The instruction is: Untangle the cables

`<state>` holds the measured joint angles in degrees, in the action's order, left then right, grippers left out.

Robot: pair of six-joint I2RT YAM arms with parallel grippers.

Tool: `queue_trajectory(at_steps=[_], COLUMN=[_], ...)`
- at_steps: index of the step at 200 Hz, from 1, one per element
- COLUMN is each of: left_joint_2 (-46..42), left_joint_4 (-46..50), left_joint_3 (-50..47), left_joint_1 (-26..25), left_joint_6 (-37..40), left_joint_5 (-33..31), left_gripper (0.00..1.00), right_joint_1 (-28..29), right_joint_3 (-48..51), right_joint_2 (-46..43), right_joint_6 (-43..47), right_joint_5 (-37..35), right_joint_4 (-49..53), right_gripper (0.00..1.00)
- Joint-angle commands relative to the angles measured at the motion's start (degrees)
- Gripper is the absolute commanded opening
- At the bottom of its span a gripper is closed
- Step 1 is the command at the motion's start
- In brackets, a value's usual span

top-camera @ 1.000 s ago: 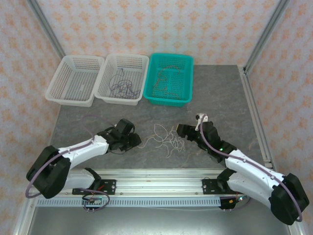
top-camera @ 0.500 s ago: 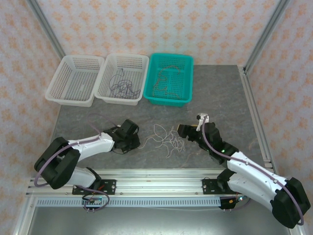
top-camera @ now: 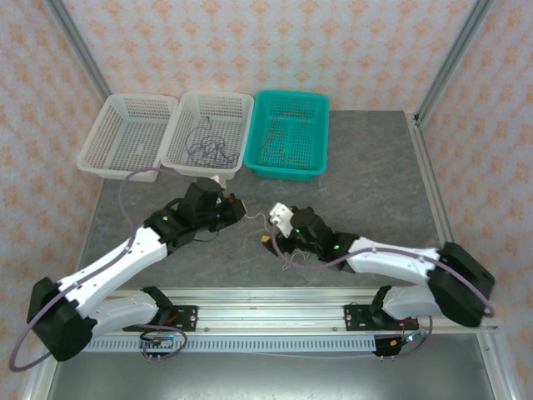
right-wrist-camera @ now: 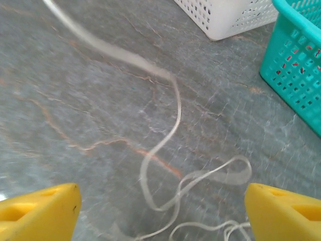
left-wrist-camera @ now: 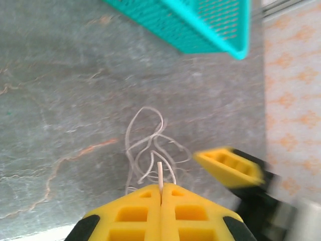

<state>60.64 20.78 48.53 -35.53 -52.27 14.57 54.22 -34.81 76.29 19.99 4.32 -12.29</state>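
Both arms have swung inward since a second ago, the right one reaching far across toward the left. Left gripper is pressed together, pinching the end of one of the white cables. Right gripper stands spread wide above them, touching none (so far as its wrist view tells). They lie loosely knotted on the table, mostly under the right gripper. Red cables sit in the teal basket and dark cables in the middle white basket. The left white basket looks empty, so I judge only the white bunch remains.
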Motion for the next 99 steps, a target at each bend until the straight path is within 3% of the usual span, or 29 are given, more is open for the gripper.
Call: queue_trajectory(at_steps=[1, 12, 28, 41, 99], left_joint_2=[-2.6, -3.4, -4.9, -6.2, -6.1], left_joint_4=[5.6, 8.0, 11.6, 15.0, 25.0], left_joint_3=[4.4, 7.9, 13.5, 18.9, 44.4], left_joint_1=[-0.2, -0.2, -0.2, -0.2, 0.7], left_joint_6=[2.2, 3.3, 5.2, 7.0, 20.9], left_joint_5=[-0.4, -0.5, -1.5, -3.3, -21.1], left_gripper=[0.0, 0.0, 0.0, 0.0, 0.0], right_joint_1=[0.2, 0.2, 0.2, 0.1, 0.1], right_joint_3=[-4.4, -6.4, -7.1, -5.8, 3.3], right_joint_2=[9.8, 15.3, 21.8, 23.6, 17.1], right_joint_6=[6.9, 5.9, 4.0, 2.1, -5.6], right_joint_5=[-7.2, -12.0, -18.4, -19.7, -18.3], right_joint_4=[-9.7, -12.1, -16.8, -19.1, -18.6], right_gripper=[0.8, 0.68, 0.41, 0.29, 0.24])
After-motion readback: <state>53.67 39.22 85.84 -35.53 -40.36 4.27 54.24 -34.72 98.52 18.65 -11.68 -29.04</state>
